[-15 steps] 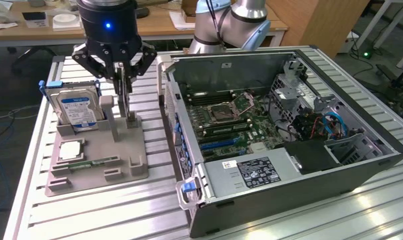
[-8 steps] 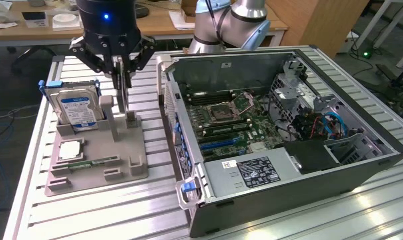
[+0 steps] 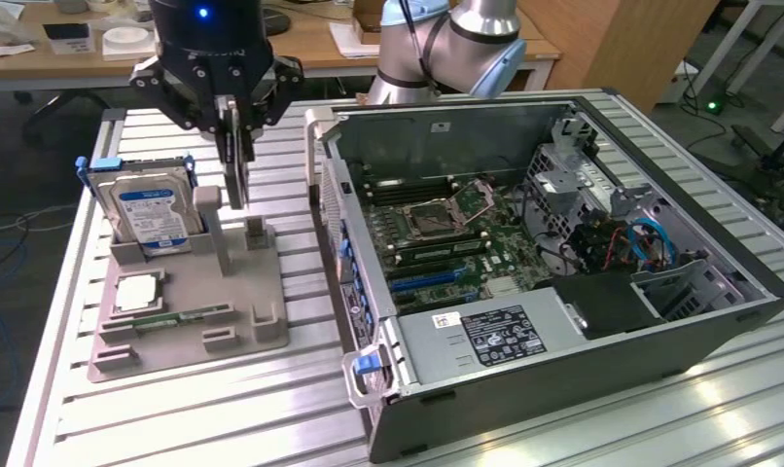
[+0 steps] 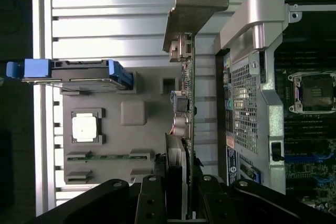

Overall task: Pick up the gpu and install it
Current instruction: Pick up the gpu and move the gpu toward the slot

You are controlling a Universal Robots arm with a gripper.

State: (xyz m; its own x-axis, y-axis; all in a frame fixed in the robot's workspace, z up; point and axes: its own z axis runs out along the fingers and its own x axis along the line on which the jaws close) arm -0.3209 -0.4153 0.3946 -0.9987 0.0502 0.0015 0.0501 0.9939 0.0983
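— Where is the card hanging right now?

— I'm watching the gripper (image 3: pixel 233 117) pinching the gpu (image 3: pixel 236 170) by its upper edge, jaws pressed onto its two faces. It's hanging just outside the computer case (image 3: pixel 625 375), over the grey holder (image 3: pixel 171 352), and as far as I can judge it's clear of it.

— Long axis?

— Running roughly level out from the gripper, with the pale bracket (image 4: pixel 191 3) at the far end. The board's flat side is lying roughly parallel to the case's rear wall: just beside it, not touching.

— And the socket side?

— The motherboard (image 3: pixel 450 243) is lying flat inside the case, beyond that rear wall from the card. I'm judging the blue slots (image 3: pixel 425 277) are running along the case floor while the card is hanging with a long edge down. The hard drive (image 3: pixel 152 209) is standing in the holder on the card's side away from the case.
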